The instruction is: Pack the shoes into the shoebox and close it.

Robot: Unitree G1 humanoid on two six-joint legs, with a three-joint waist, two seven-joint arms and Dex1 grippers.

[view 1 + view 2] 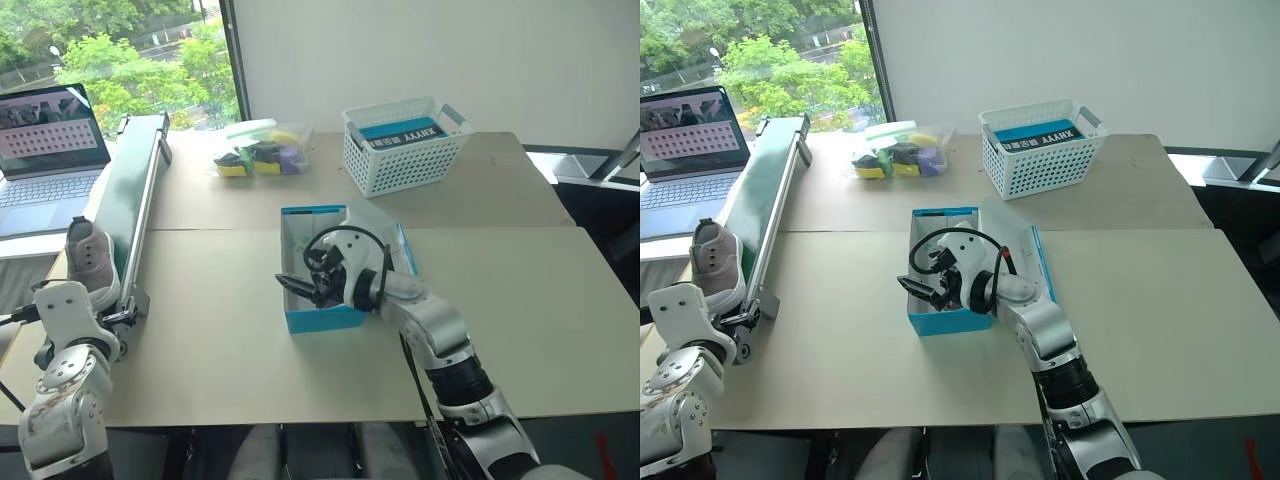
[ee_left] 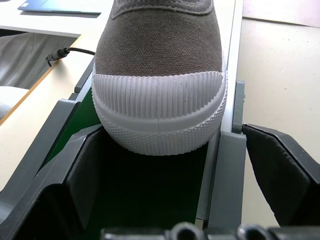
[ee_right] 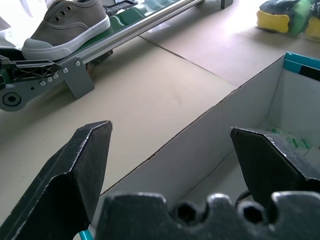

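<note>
Claws both wide and empty: left claw (image 2: 165,165) before shoe (image 2: 159,75), right claw (image 3: 185,165) over shoebox (image 1: 300,318).

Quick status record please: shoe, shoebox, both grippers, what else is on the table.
shoe: one grey sneaker on the green conveyor, toe toward the left gripper
shoebox: blue, open, white inside; no shoe seen in it
left gripper: open, fingers either side of the conveyor end, just short of the toe, not gripping
right gripper: open, over the box's near end, holding nothing
other: white basket, bag of sponges, laptop
</note>
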